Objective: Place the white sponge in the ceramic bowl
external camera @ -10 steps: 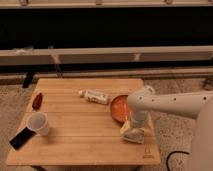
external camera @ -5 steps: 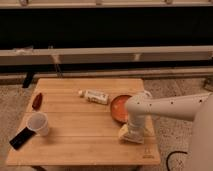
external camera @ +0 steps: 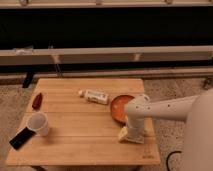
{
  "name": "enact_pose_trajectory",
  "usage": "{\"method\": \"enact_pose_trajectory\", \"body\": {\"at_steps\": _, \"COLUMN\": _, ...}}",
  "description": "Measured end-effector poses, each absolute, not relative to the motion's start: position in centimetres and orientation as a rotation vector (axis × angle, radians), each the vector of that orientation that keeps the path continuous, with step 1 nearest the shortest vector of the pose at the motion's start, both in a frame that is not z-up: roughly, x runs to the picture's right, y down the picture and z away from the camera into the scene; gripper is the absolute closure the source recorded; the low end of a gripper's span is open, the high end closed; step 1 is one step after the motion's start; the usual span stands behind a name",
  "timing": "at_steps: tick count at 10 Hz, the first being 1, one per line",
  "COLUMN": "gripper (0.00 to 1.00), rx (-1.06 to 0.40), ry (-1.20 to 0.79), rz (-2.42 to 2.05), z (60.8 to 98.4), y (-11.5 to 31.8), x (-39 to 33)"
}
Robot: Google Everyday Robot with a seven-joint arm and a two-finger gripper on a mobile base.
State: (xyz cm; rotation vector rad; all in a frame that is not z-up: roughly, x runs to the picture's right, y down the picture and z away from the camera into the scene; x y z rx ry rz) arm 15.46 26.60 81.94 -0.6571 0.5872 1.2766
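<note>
sponge at my gripper, bowl not yet filled

my gripper is down at the front right part of the table, and my white arm reaches in from the right. the sponge, a small pale block, lies on the wood at the gripper's left side, touching it or nearly so. i cannot tell whether my grip is closed on it. the bowl, round and orange-red, sits just behind the gripper near the table's right edge, with nothing in it that i can see.

the task looks early to me: the sponge is outside the bowl and seems not yet lifted. what is left, as i judge it, is a sure hold, a lift, a short carry back over the rim, and a release.

further left are a bottle on its side, a cup, a dark red item and a flat black item, all well apart from that path.
</note>
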Motion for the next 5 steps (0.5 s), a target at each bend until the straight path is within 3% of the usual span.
{"method": "enact_pose_trajectory", "body": {"at_steps": 5, "gripper": 0.67, "rx": -0.662, "ry": 0.576, "rz": 1.268, "z": 81.62, "y": 25.54, "x": 15.11}}
